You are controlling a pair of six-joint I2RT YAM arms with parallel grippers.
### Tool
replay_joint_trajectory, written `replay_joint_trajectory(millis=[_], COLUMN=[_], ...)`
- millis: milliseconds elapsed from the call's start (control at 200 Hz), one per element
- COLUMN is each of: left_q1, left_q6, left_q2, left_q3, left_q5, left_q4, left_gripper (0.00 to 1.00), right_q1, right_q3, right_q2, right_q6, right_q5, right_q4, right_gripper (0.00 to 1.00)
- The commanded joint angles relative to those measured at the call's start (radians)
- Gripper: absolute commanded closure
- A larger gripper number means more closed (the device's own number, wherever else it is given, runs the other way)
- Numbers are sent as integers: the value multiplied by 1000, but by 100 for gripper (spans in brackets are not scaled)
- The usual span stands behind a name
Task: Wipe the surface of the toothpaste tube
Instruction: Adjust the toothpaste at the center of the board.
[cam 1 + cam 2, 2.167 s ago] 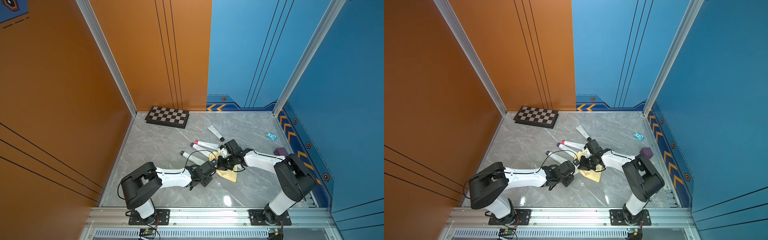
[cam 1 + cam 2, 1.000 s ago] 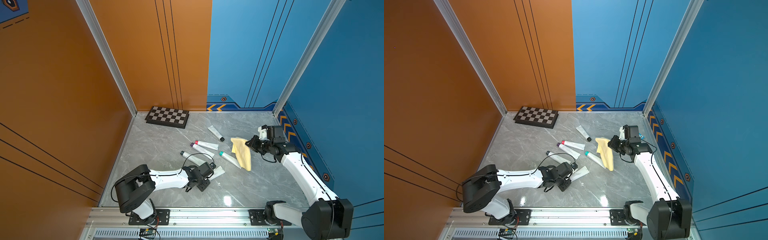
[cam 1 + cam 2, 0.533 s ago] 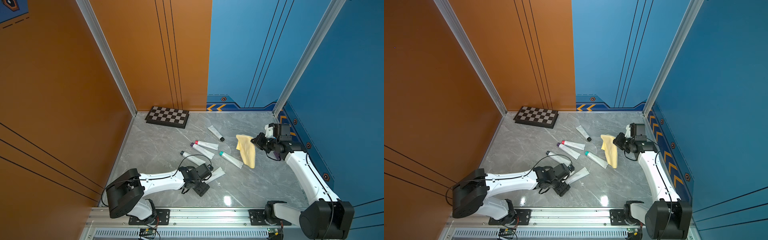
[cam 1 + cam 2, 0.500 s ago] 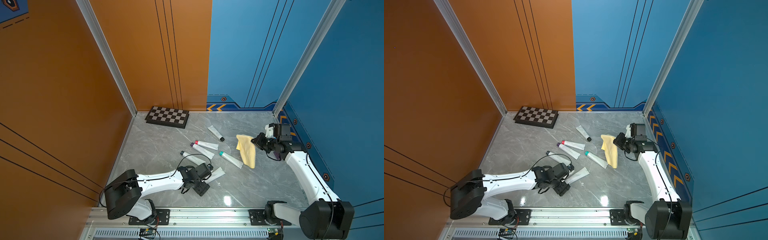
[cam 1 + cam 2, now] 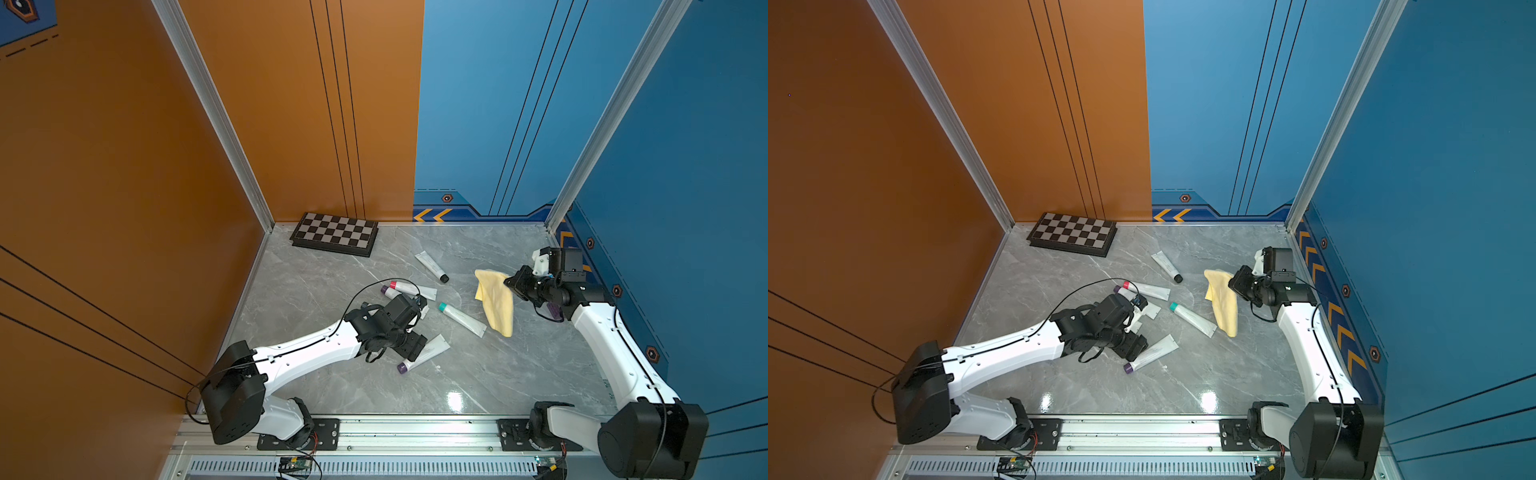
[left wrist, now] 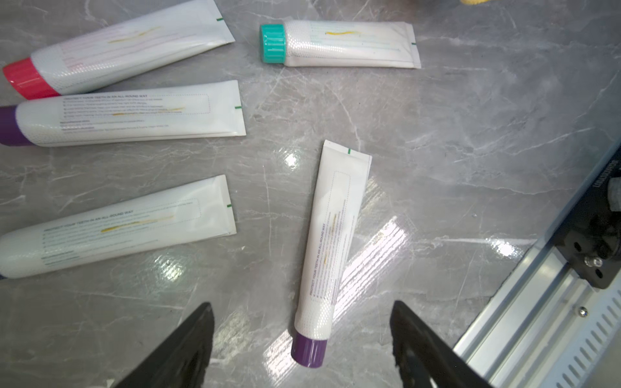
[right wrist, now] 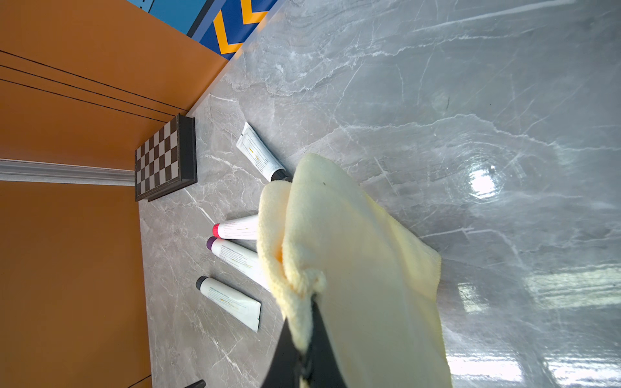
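Cloth [image 7: 353,252] now aloft; pink-capped tube [image 7: 237,230] half-hidden

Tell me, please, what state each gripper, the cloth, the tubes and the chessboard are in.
left gripper, open, empty
right gripper, shut on yellow cloth
yellow cloth, hanging from it
purple-capped tube by left gripper, capped, lying flat
teal-capped tube, capped, lying flat
chessboard, closed, lying flat

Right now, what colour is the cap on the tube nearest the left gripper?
Purple cap, clearest in the left wrist view.
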Motion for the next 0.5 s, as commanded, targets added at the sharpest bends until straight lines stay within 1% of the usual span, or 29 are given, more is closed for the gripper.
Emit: replay_joint_trajectory(millis=[0, 270, 495], left_q1=[43, 118, 144], left_q6=[14, 38, 92], left_q2=[70, 260, 494], left_q3=[82, 311, 555], left_q5=[62, 172, 308], left_q4=[-26, -25, -26], left_gripper=[17, 18, 18], right_q1=[3, 39, 41], right_q3=[-28, -87, -136], right_q2=[3, 18, -39], right_q6=[-27, -29, -29], right_q5=[42, 66, 95], right_q4=[-26, 7, 11], right_gripper=[100, 100, 100])
